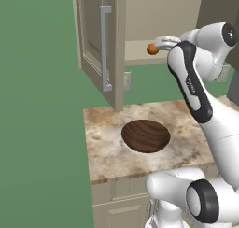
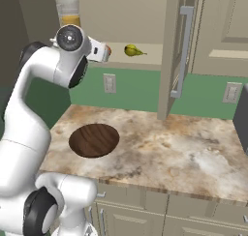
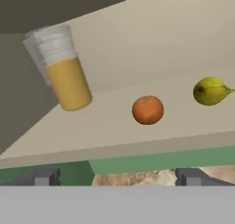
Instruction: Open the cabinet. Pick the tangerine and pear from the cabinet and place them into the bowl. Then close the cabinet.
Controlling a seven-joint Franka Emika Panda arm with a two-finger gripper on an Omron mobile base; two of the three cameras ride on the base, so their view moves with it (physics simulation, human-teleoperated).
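Tool (image 3: 114,177) spread wide, empty, facing cabinet (image 1: 100,45) shelf. Tangerine (image 3: 148,109) likely light, firm, prone to roll: pinch across middle. Pear (image 3: 210,91) beside it; bowl (image 1: 145,135) on counter.

Open cabinet (image 2: 177,56) door, pear (image 2: 132,50) on shelf, bowl (image 2: 94,140) on marbled counter (image 2: 174,153).

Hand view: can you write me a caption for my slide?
Open fingers face the cabinet shelf, with the tangerine between a glass of orange juice and the pear.
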